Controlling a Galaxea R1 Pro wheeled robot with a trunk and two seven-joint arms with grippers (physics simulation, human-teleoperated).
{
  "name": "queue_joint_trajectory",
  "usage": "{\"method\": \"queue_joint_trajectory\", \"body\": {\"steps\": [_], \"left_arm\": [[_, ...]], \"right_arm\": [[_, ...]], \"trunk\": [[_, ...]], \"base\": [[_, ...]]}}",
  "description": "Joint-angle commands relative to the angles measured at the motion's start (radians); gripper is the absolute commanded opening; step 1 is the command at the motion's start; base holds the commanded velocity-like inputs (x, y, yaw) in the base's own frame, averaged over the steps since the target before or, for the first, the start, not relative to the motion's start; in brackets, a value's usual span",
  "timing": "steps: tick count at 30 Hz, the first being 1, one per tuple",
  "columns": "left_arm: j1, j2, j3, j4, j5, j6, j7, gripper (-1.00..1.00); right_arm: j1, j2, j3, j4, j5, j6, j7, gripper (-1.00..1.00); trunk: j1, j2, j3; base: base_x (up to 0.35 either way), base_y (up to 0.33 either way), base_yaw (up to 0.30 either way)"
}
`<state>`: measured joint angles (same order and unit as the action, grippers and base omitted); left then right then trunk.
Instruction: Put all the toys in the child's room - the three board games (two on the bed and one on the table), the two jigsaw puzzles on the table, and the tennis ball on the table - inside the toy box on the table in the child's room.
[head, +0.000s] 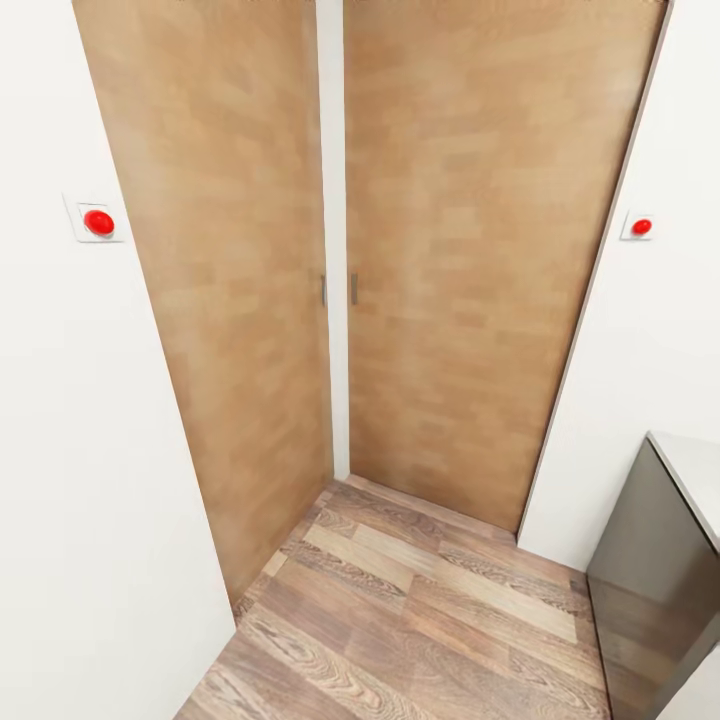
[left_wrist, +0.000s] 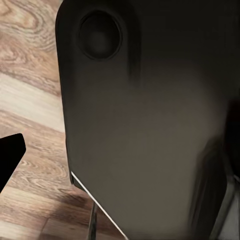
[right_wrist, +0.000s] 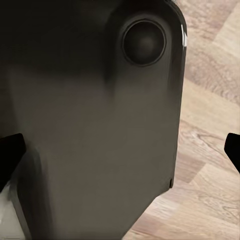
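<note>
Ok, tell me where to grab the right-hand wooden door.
Take the slim vertical handle near the right-hand door's inner edge, coming straight from the front and closing sideways across it. That is probably best: the bar stands upright and the rest of the panel looks flat.

You faced two wooden doors (head: 400, 260) meeting in a corner, white walls (head: 70, 450) with red buttons (head: 98, 222) flanking them, wood-plank floor (head: 400, 610) below.

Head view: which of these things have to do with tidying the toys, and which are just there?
For the job:
- nothing from the toy task in sight

Just there:
- two wooden doors
- red wall buttons
- wood floor
- dark grey cabinet
</note>
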<state>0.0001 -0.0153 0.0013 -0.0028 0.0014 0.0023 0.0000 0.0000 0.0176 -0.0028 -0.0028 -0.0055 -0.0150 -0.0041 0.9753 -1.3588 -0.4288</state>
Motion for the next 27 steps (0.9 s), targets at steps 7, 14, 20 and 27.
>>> {"method": "queue_joint_trajectory", "body": {"steps": [7, 14, 20, 27], "left_arm": [[0.000, 0.000, 0.002, 0.000, 0.000, -0.001, 0.000, 1.00], [0.000, 0.000, 0.005, -0.001, 0.000, -0.001, 0.000, 1.00], [0.000, 0.001, 0.008, -0.004, 0.002, -0.001, 0.000, 1.00], [0.000, 0.003, 0.009, -0.032, 0.001, 0.002, 0.001, 1.00]], "right_arm": [[0.000, -0.001, 0.000, 0.000, -0.001, -0.004, 0.000, 1.00], [0.000, 0.000, 0.002, 0.000, 0.005, -0.005, 0.001, 1.00], [0.000, -0.001, 0.001, 0.000, 0.007, -0.004, 0.000, 1.00], [0.000, -0.004, 0.000, -0.001, 0.007, -0.006, 0.000, 1.00]], "trunk": [[-0.027, 0.049, 0.021], [-0.054, 0.098, 0.043], [-0.077, 0.140, 0.062], [-0.104, 0.189, 0.084]], "base": [[0.000, 0.000, 0.000], [0.000, 0.000, 0.000], [0.000, 0.000, 0.000], [0.000, 0.000, 0.000]]}}
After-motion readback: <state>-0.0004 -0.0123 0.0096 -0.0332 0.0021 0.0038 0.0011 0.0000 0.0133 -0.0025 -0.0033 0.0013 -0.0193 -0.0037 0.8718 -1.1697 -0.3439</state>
